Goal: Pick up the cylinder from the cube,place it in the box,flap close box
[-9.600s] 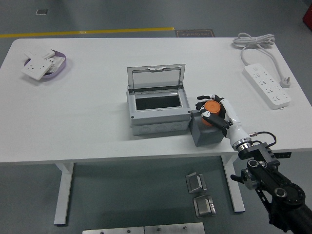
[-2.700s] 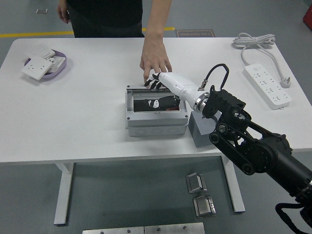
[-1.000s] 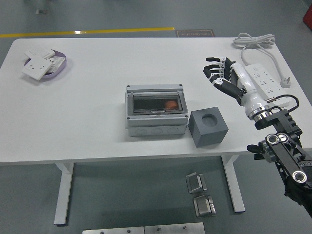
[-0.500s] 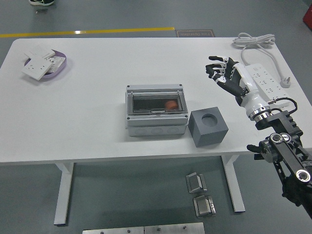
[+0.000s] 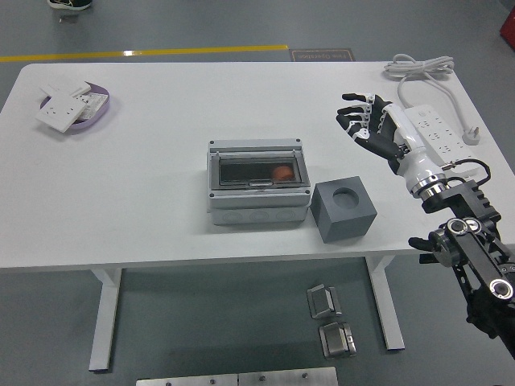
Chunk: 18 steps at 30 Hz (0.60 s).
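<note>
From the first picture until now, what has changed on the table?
The orange cylinder left the grey cube and now lies inside the box, whose lid went from raised to shut. The right hand let go and withdrew, open, above the table's right side. Cube, box, power strip and purple tray stayed put.

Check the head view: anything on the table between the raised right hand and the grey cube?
Nothing. In the head view, only bare white table lies between the open right hand and the grey cube with the round socket.
</note>
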Each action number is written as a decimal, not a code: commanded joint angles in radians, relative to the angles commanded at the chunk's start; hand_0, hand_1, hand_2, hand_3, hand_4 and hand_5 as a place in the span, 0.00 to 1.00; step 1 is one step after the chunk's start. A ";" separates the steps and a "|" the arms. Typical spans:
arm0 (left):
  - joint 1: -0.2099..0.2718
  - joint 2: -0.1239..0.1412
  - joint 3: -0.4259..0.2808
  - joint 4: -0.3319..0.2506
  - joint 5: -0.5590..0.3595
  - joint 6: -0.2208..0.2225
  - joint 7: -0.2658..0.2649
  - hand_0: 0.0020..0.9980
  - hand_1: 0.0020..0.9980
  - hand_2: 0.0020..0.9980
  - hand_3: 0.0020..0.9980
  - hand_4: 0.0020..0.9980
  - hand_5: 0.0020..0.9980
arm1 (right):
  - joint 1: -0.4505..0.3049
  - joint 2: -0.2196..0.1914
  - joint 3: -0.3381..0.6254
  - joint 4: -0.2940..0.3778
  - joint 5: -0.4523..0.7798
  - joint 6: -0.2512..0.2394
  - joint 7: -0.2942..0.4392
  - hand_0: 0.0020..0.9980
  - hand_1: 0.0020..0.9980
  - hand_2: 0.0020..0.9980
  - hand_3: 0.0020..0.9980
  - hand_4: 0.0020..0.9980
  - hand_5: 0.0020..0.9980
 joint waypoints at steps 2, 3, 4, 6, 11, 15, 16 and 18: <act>0.000 -0.001 0.002 0.000 -0.002 0.000 0.001 0.61 0.64 0.63 0.66 0.69 0.22 | 0.000 -0.001 0.000 -0.002 0.001 0.002 0.000 0.63 0.64 0.60 0.70 0.84 0.28; 0.000 -0.001 0.003 0.000 -0.003 0.001 0.001 0.61 0.64 0.63 0.66 0.69 0.22 | -0.001 -0.002 0.000 -0.002 0.002 0.003 0.000 0.64 0.64 0.61 0.70 0.84 0.27; 0.000 -0.001 0.004 0.000 -0.003 0.001 0.001 0.61 0.64 0.63 0.66 0.69 0.22 | -0.002 -0.003 0.000 -0.002 0.002 0.004 0.000 0.64 0.64 0.61 0.70 0.84 0.27; -0.001 -0.001 0.008 0.000 -0.003 0.001 0.001 0.61 0.64 0.63 0.66 0.69 0.22 | -0.004 -0.004 0.006 -0.003 0.001 0.006 0.000 0.64 0.64 0.61 0.70 0.84 0.27; -0.004 0.001 0.012 0.000 -0.002 0.000 0.002 0.61 0.64 0.63 0.66 0.70 0.22 | -0.004 -0.008 0.015 -0.001 -0.001 0.009 -0.001 0.64 0.64 0.61 0.69 0.85 0.29; -0.005 0.003 0.014 0.000 -0.001 0.001 0.003 0.61 0.64 0.63 0.66 0.70 0.22 | -0.003 -0.010 0.020 0.000 -0.003 0.012 -0.003 0.64 0.64 0.62 0.68 0.85 0.30; -0.006 0.003 0.014 0.000 -0.001 0.001 0.003 0.61 0.64 0.63 0.66 0.70 0.22 | -0.003 -0.010 0.020 0.001 -0.003 0.012 -0.003 0.64 0.64 0.62 0.68 0.85 0.30; -0.006 0.003 0.013 0.000 0.001 0.001 0.003 0.61 0.64 0.63 0.66 0.70 0.22 | -0.003 -0.010 0.021 0.000 -0.004 0.014 -0.005 0.64 0.64 0.62 0.68 0.85 0.30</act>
